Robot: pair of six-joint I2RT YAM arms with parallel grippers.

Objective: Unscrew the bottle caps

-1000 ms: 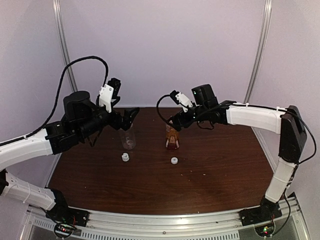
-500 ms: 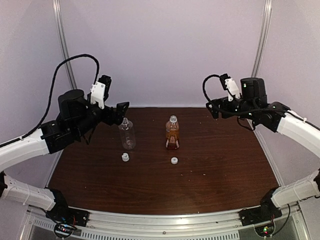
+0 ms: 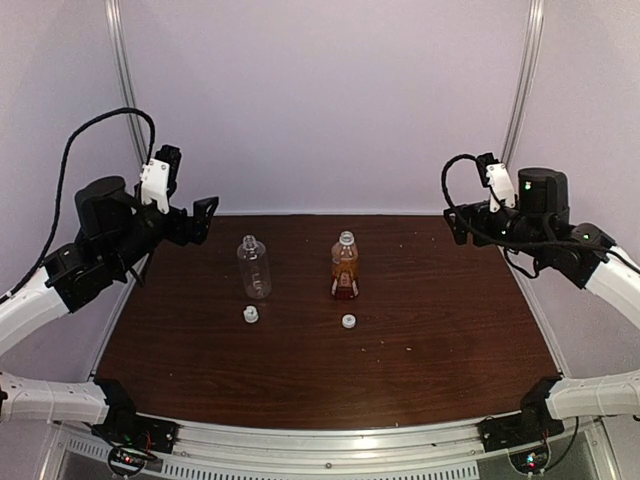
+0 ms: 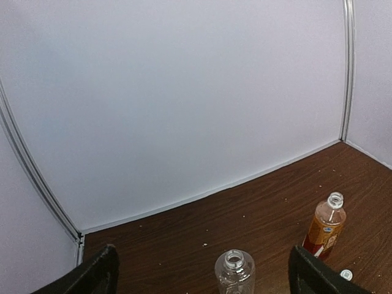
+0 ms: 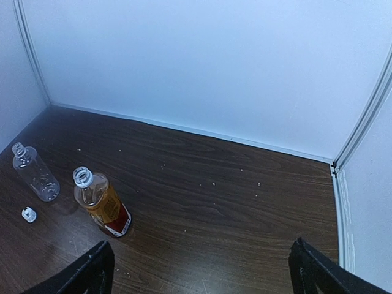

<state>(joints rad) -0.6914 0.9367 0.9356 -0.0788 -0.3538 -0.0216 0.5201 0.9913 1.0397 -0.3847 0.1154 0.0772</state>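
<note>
Caps (image 3: pixel 250 315) lie on the table, off both bottles (image 3: pixel 254 268). Left gripper (image 3: pixel 200 215) and right gripper (image 3: pixel 458 222) hang spread and empty. Best park them clear of the bottles.

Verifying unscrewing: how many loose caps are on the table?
2: one cap before the clear bottle, a second cap before the amber bottle. None seems hidden.

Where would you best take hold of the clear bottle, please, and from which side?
I would grip the clear bottle around its straight body, below the shoulder, the left tool coming level from the left. It stands upright, uncapped, and its cap lies in front, off that path.
</note>
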